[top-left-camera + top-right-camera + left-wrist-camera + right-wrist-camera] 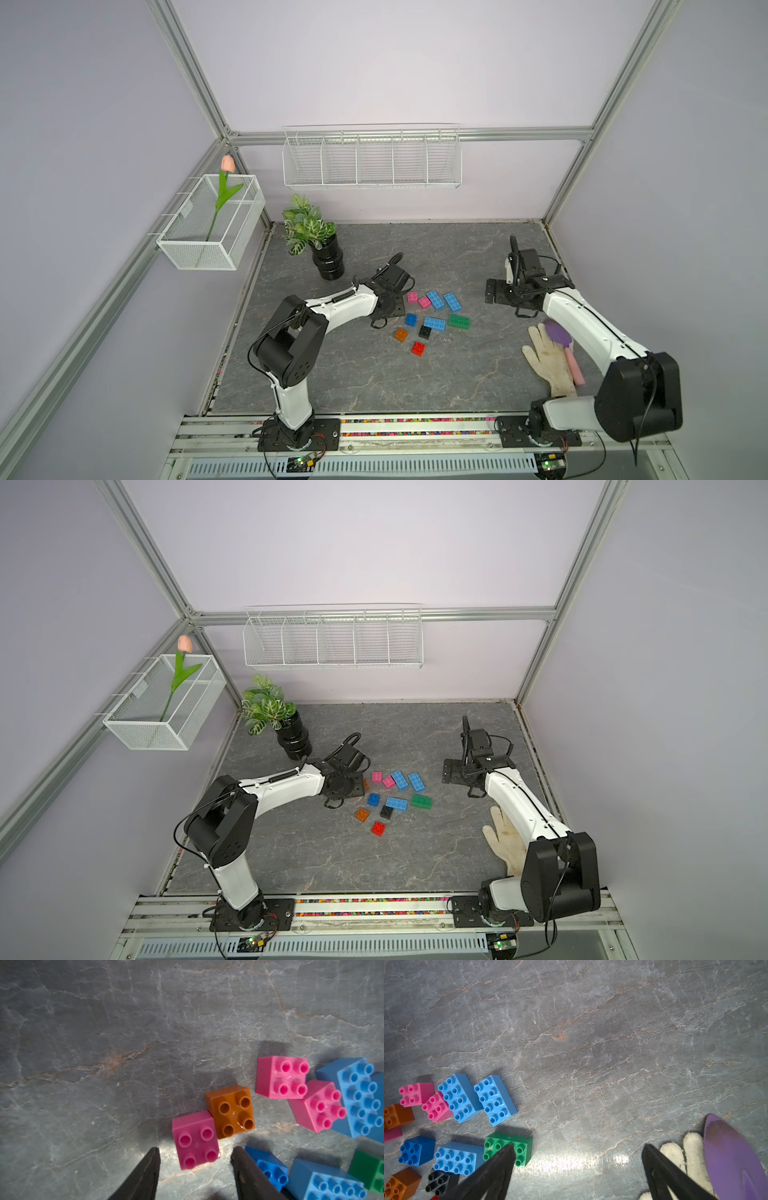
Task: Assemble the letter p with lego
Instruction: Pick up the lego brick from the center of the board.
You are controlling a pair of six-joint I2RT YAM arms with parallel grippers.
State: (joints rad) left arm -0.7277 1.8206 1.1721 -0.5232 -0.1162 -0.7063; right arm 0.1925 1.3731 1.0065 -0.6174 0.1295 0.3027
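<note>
Left gripper (195, 1148) hangs low, fingers parted either side of a pink brick (195, 1138), not clamping it. An orange brick (230, 1111) touches its far corner. Beyond, the other lego (434, 323) lies loose. Right gripper (578, 1146) is spread wide above the table (591, 1043), with a green brick (523, 1147) by one finger and a glove (675, 1153) by the other.

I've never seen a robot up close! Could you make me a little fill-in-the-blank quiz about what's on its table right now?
1. The square brick between the fingers of the left gripper is ___.
2. The neighbouring brick touching it is ___.
3. The oblong light blue bricks number ___.
4. The pot holding the leafy plant is ___.

Missing words: pink; orange; three; black.
</note>
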